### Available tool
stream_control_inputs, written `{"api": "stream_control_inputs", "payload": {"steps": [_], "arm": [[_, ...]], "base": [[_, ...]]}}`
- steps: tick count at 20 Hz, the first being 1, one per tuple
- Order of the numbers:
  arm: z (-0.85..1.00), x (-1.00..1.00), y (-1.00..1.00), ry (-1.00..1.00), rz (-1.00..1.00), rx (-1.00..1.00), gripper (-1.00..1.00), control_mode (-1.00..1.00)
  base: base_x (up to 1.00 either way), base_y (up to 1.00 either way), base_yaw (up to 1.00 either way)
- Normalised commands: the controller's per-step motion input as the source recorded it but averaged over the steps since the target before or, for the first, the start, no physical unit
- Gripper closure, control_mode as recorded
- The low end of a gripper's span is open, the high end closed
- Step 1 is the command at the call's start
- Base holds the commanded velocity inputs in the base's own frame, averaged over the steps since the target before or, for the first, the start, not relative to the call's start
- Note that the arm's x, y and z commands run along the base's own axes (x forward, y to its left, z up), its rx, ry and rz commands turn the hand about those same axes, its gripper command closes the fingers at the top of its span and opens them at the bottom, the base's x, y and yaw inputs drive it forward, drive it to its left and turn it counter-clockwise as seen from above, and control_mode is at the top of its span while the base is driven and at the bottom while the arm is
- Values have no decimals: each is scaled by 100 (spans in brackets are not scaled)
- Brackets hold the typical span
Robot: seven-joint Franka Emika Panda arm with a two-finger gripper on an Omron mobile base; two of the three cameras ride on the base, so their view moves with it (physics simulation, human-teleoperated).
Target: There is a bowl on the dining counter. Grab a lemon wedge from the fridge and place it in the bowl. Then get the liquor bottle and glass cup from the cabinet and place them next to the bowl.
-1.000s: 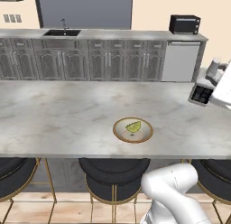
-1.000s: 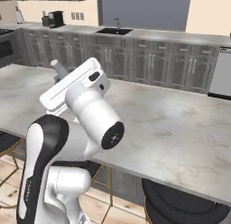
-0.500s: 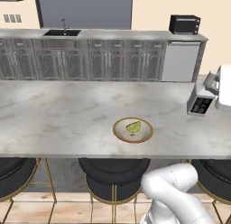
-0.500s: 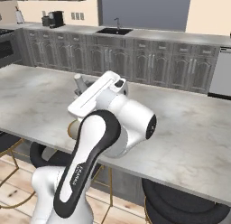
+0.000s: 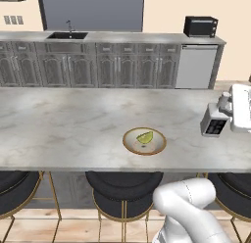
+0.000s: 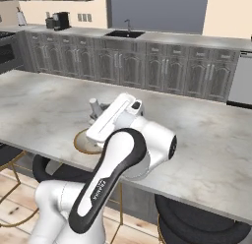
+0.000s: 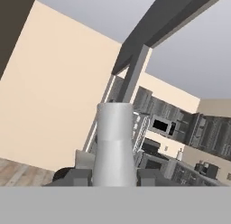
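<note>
The bowl (image 5: 131, 145) with its tan rim sits on the dining counter (image 5: 63, 124) near the front edge, and the lemon wedge (image 5: 145, 137) lies inside it. Right of the bowl, my gripper (image 5: 224, 106) is shut on the liquor bottle (image 5: 214, 122). The bottle's dark label faces the camera and it is tilted, low over the marble. I cannot tell whether it touches the counter. In the hand view its white neck (image 7: 115, 139) rises between my gripper (image 7: 115, 175) tips. From the right base view my arm covers most of the bowl (image 6: 81, 142).
Black round stools (image 5: 125, 185) stand under the counter's front edge. Behind it runs a row of grey cabinets with a sink (image 5: 67, 35), a toaster oven (image 5: 200, 26) and a white dishwasher front (image 5: 196, 65). A coffee machine (image 6: 60, 20) stands at the far left.
The hand has come down and slightly left with the bottle, from above the counter's right end to low over the marble. The bowl and wedge have not moved.
</note>
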Motion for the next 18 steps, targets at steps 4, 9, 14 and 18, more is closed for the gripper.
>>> {"api": "stream_control_inputs", "payload": {"steps": [4,9,14,18], "arm": [[-60,40,-18,0,13,-1,100,-100],[-49,58,-23,3,11,0,100,-100],[-51,50,-18,4,11,-1,100,-100],[-47,34,-3,1,8,-8,100,-100]], "base": [[0,0,0],[0,0,0],[0,0,0],[0,0,0]]}}
